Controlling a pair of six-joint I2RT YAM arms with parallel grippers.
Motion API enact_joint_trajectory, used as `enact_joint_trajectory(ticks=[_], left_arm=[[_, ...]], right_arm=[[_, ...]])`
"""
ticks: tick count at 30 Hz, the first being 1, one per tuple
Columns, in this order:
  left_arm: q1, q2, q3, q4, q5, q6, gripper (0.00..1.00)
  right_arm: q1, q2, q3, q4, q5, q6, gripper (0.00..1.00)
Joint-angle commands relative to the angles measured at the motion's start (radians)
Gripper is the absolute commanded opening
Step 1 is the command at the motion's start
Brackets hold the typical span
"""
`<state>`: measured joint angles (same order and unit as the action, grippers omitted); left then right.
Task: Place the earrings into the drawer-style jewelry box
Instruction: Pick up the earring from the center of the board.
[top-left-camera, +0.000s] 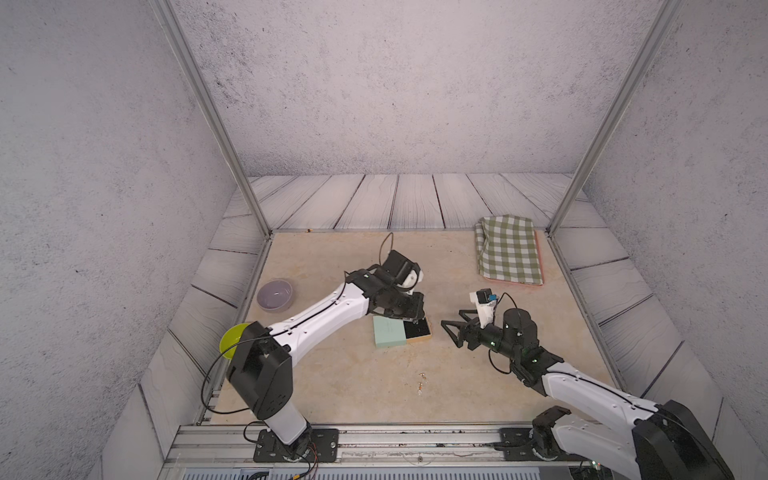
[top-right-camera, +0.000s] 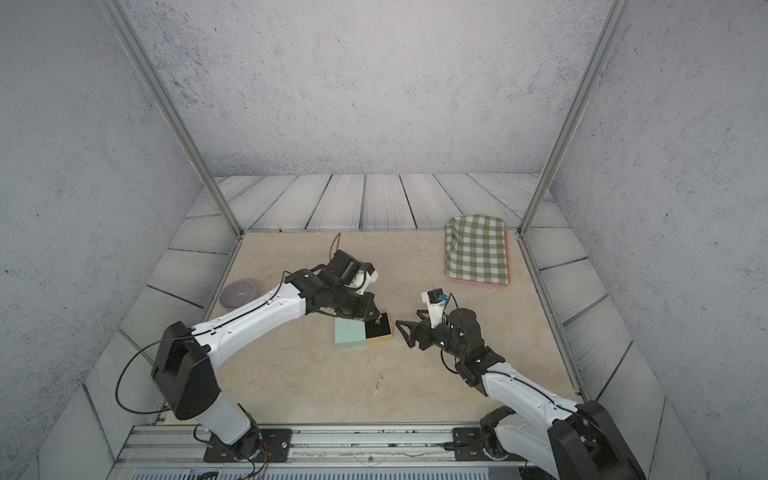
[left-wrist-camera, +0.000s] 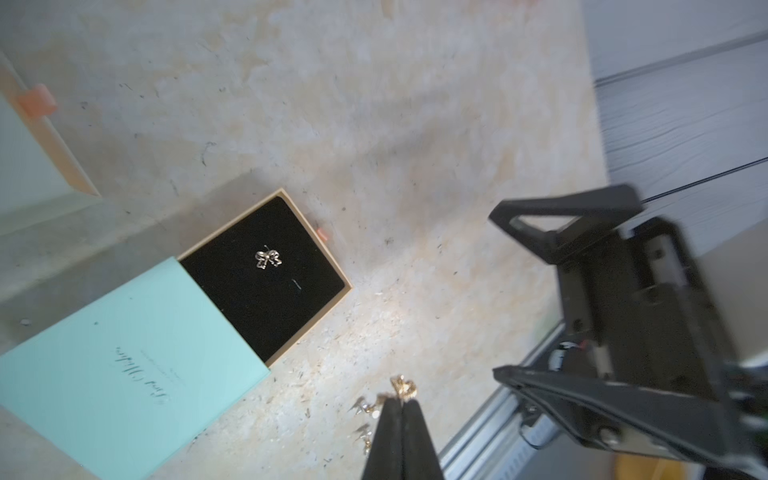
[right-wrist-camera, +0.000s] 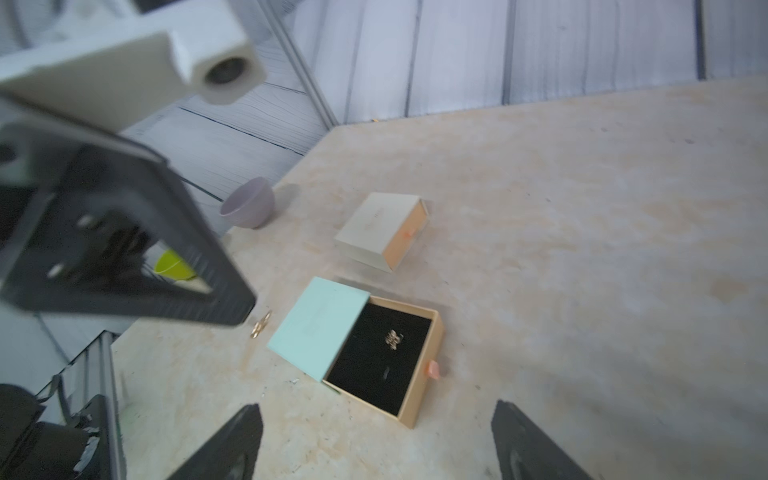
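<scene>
Pinching one gold earring (left-wrist-camera: 403, 384) in left jaws, near mint-green box (left-wrist-camera: 124, 361) with open tray; right jaws spread. Other earrings (top-left-camera: 422, 380) loose on counter (top-left-camera: 332, 374). Cream drawer-style jewelry box (right-wrist-camera: 380, 226) shut nearby: pull tab first, hold pinch, release low.

Two boxes (right-wrist-camera: 316, 328), two bowls (right-wrist-camera: 248, 203), one cloth (top-left-camera: 509, 249) — perhaps four earrings (left-wrist-camera: 268, 258).

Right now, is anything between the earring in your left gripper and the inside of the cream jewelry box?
Yes. The cream jewelry box is shut, its tray pushed fully in. The left gripper pinches the earring; only the mint-green box stands open.
</scene>
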<state>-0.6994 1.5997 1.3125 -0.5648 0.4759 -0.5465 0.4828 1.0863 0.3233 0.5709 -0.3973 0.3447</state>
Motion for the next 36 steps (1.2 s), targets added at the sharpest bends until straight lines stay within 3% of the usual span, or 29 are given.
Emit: enact_joint_trajectory(ticks=[1,4,10,16,20,36], left_arm=[[0.062,0.000,-0.093,0.206,0.282,-0.080,0.00],[0.135,-0.019,-0.178,0.373,0.433,-0.152,0.00],[0.224,-0.080,-0.345,0.784,0.594,-0.357,0.00],[0.236,-0.078,-0.408,1.036,0.612,-0.515,0.00],[0.236,-0.081,-0.430,1.101,0.604,-0.557,0.00],[0.233,-0.109,-0.448,1.135,0.599,-0.582,0.00]], right_arm=[[-0.002,0.053,-0.002,0.371,-0.161,-0.056,0.84],[-0.001,0.136,-0.019,0.551,-0.255,-0.014,0.61],[-0.002,0.242,0.034,0.711,-0.387,0.076,0.64],[-0.003,0.258,0.077,0.694,-0.357,0.091,0.64],[-0.003,0.287,0.102,0.700,-0.308,0.133,0.64],[-0.001,0.419,0.216,0.729,-0.418,0.271,0.52]])
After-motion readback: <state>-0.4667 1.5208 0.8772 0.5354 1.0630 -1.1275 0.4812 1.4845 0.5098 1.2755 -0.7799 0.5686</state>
